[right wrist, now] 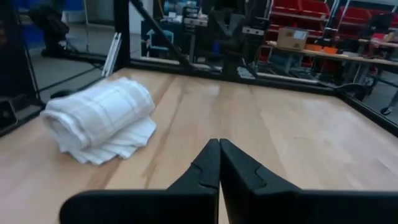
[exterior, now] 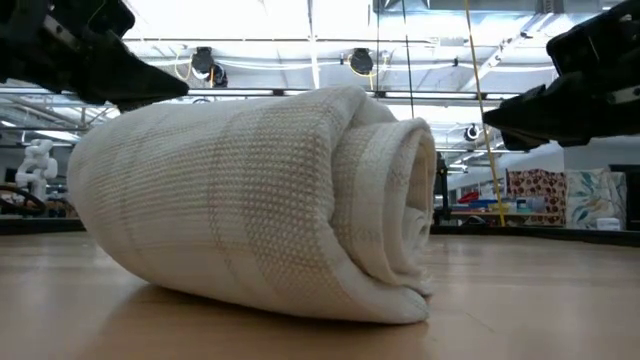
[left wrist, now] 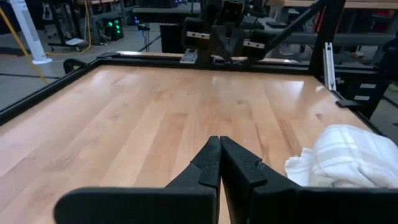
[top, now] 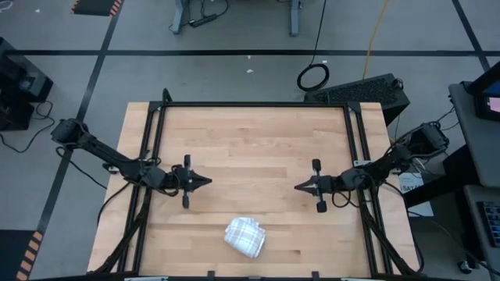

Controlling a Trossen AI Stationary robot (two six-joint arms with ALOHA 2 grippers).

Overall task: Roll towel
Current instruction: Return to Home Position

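The white towel (top: pixel 244 236) with a faint grey check lies rolled up on the wooden table near its near edge, resting on its side. It fills the low view (exterior: pixel 270 200), its spiral end toward the right. It also shows in the left wrist view (left wrist: pixel 348 158) and the right wrist view (right wrist: pixel 102 118). My left gripper (top: pixel 208 181) is shut and empty, above the table left of centre, pointing right. My right gripper (top: pixel 297 186) is shut and empty, right of centre, pointing left. Both are far of the towel.
A black metal frame (top: pixel 250 104) runs along the table's far, left and right edges. Bare wood (top: pixel 250 148) lies between and beyond the two grippers. Room equipment and shelves stand beyond the table.
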